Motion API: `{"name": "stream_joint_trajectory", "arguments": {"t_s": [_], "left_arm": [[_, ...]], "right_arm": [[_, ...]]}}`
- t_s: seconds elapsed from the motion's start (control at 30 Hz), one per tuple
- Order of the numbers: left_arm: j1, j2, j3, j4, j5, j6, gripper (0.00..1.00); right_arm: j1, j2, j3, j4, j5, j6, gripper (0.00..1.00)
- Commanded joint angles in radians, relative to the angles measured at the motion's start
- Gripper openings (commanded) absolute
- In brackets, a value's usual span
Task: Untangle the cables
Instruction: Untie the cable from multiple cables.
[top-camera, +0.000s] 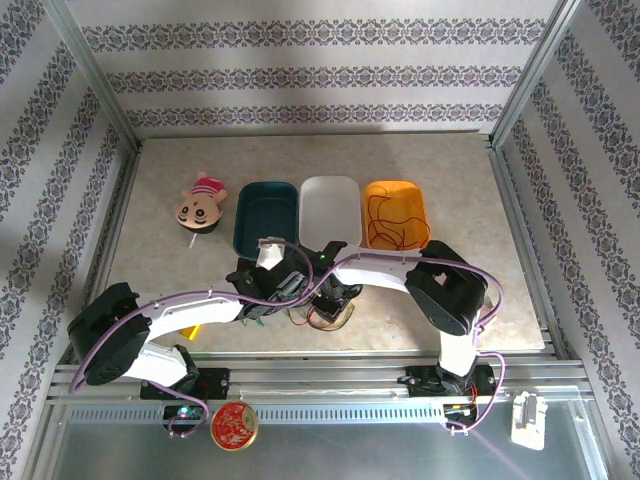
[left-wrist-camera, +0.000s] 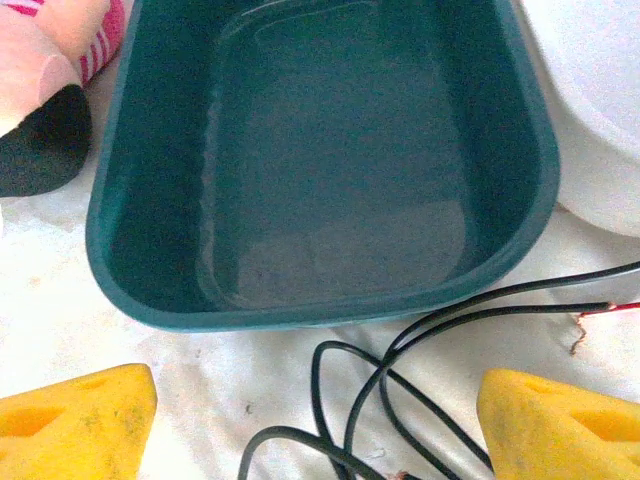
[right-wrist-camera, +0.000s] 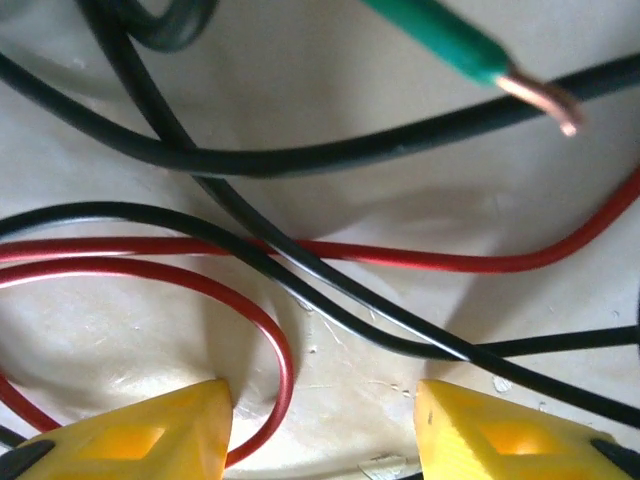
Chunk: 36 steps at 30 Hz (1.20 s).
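The cables (top-camera: 325, 316) lie tangled on the tabletop (top-camera: 160, 180), just near of the white tray (top-camera: 330, 210). In the right wrist view the red and black strands run mostly side to side. The left gripper (left-wrist-camera: 315, 430) and the right gripper (right-wrist-camera: 325, 432) hover over them, both with fingers apart.

Thin cables (right-wrist-camera: 300, 160), black and red loops crossing, green tipped with bare copper

cables (right-wrist-camera: 300, 158) before bins (top-camera: 330, 182), plush toy (top-camera: 199, 207) leftmost
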Motion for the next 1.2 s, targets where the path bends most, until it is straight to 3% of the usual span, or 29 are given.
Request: {"name": "stream_joint_trajectory", "arguments": {"t_s": [0.0,0.17,0.27,0.5,0.67,0.9,1.17], "left_arm": [[-0.02,-0.01,0.038,0.069,0.027,0.012,0.84],[-0.02,-0.013,0.021,0.134,0.092,0.066,0.84],[-0.02,-0.012,0.013,0.187,0.152,0.113,0.84],[-0.02,0.027,0.038,0.224,0.211,0.155,0.84],[-0.021,0.068,0.058,0.241,0.266,0.173,0.84],[-0.021,0.116,0.066,0.265,0.319,0.183,0.84],[-0.021,0.182,0.088,0.265,0.356,0.202,0.82]], "right_arm": [[-0.003,0.104,-0.023,-0.093,0.177,0.088,0.44],[-0.106,0.025,-0.12,-0.019,0.202,0.22,0.12],[-0.197,-0.071,-0.175,0.028,0.174,0.269,0.0],[-0.36,-0.306,-0.277,0.153,0.137,0.359,0.0],[-0.413,-0.435,-0.314,0.17,0.208,0.382,0.0],[-0.408,-0.663,-0.375,0.253,0.278,0.427,0.0],[-0.364,-0.919,-0.366,0.365,0.476,0.4,0.0]]}}
